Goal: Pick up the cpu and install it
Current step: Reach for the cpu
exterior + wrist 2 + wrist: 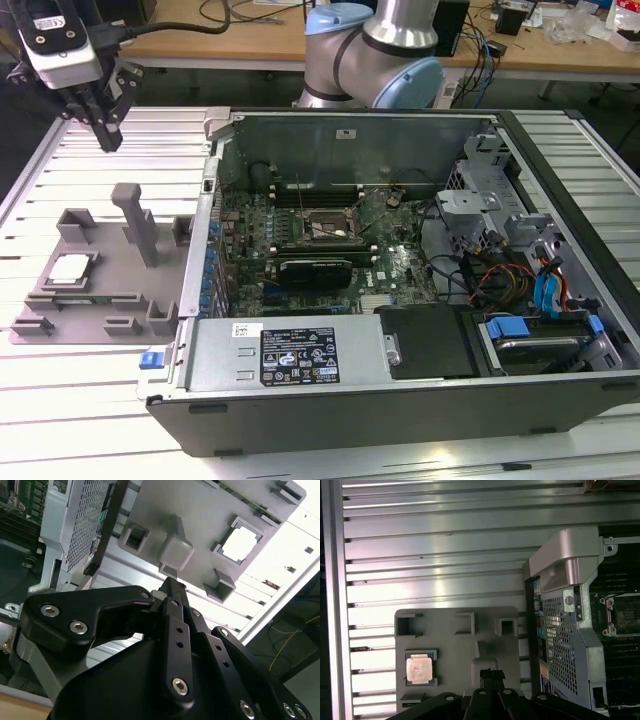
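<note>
Open computer case [400, 415] on slatted table [70, 420]; grey fixture [110, 275] just beside it.

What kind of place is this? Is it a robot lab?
Probably a robot lab or workshop: a robot arm stands behind an open computer case on a slatted metal table, and cluttered desks sit at the back.

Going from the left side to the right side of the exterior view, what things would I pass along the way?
cpu → tall grey fixture post → motherboard socket → blue drive tray
</note>
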You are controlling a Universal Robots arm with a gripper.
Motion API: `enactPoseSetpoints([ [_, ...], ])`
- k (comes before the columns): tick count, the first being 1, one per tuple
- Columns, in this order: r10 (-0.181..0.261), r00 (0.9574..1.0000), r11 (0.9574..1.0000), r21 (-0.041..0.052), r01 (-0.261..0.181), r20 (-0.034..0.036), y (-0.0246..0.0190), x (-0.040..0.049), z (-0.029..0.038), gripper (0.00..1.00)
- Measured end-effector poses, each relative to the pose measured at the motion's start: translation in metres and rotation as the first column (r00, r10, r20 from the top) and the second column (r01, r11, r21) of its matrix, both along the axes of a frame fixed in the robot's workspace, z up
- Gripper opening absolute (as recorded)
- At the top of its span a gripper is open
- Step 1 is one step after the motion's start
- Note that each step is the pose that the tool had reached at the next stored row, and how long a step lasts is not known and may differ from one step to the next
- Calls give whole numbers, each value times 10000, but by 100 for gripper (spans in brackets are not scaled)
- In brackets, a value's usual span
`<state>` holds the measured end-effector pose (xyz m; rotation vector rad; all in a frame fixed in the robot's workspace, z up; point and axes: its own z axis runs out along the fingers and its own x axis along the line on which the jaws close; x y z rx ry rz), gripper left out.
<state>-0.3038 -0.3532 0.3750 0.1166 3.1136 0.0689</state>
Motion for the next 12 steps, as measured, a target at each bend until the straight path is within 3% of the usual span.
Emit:
enactPoseSetpoints([
  [5, -1, 10000, 10000, -1, 1, 0, 13, -131, -32, 11],
  [12, 0, 10000, 10000, 0, 0, 0, 26, -241, -57, 11],
])
